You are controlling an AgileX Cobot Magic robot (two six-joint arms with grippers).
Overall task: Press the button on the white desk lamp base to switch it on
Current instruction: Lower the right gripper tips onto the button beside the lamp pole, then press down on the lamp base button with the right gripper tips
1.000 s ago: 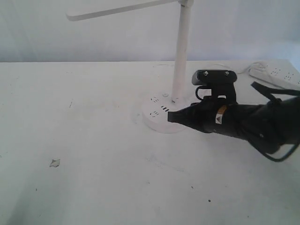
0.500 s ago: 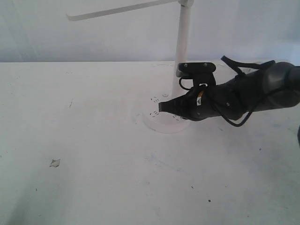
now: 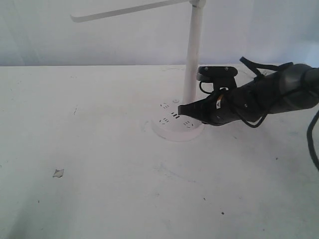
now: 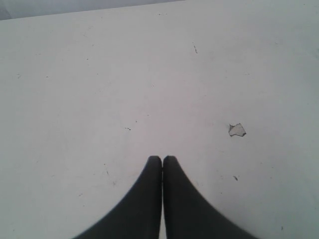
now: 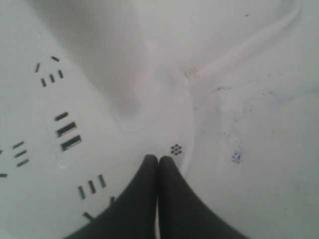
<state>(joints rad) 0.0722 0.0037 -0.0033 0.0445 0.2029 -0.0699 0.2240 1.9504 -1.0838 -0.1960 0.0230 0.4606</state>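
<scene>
White on white here: the white desk lamp [image 3: 193, 55] stands on the pale table [image 3: 99, 189], right of middle and toward the back in the exterior view. Its slim pole is upright, and the long flat head bar [image 3: 124, 10] runs out level from the pole's top toward the left. The white desk lamp base [image 3: 167, 128] lies flat, slots and three dark ports [image 5: 67, 130] facing up.

The right gripper [image 3: 182, 109] reaches in from the right, jaws pressed together on nothing, tips over the disc just beside the pole's foot. In the right wrist view the right gripper [image 5: 158, 159] has its tips next to a small cluster of dots [image 5: 175, 149]; whether they touch the surface, I cannot tell.

The left gripper [image 4: 162, 159] is also closed and empty, over bare table near a small grey scrap [image 4: 237, 130].
</scene>
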